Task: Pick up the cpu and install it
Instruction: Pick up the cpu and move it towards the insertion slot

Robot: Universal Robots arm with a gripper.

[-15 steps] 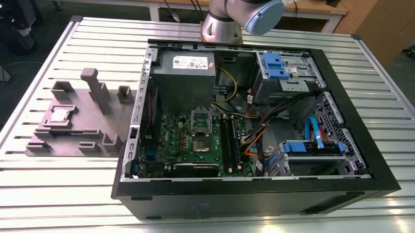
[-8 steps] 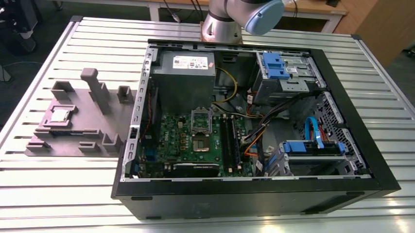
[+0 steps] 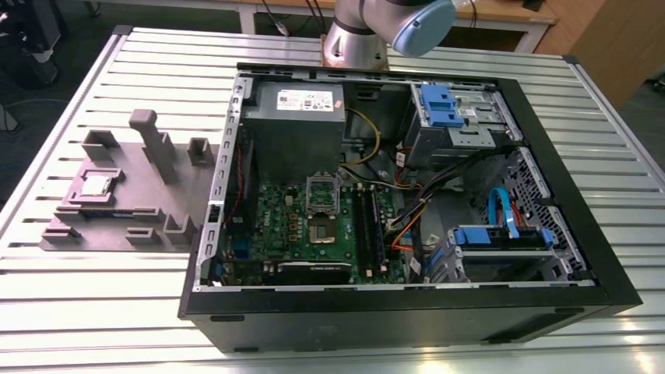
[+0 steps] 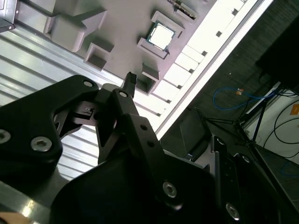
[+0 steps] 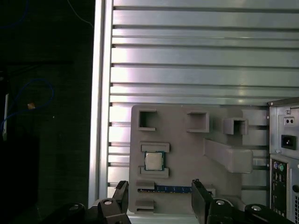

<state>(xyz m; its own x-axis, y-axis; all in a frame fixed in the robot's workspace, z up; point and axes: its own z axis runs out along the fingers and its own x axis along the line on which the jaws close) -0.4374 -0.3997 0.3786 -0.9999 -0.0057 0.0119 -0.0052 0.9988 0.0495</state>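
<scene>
The cpu (image 3: 96, 185), a small square chip with a silvery top, lies flat in a recess of the grey fixture tray (image 3: 130, 167) on the exterior view's left, beside the open computer case. It also shows in both wrist views: cpu (image 5: 153, 161) and cpu (image 4: 162, 36). My gripper (image 5: 160, 199) hangs well above the tray, open, with nothing between its black fingers (image 5: 200, 198). The chip sits a little beyond the fingertips. In the second wrist view one black finger (image 4: 131, 80) points toward the tray. On the green motherboard the cpu socket (image 3: 322, 227) stands open, its lid (image 3: 323, 192) raised.
The black computer case (image 3: 416, 312) lies on its side on the slatted metal table (image 3: 104, 312). Inside are a grey power supply (image 3: 296, 105), long black memory slots (image 3: 366, 226), loose cables (image 3: 416, 210) and blue drive bays (image 3: 504, 238). One tall post rises from the tray. The arm's base (image 3: 359, 39) stands behind the case.
</scene>
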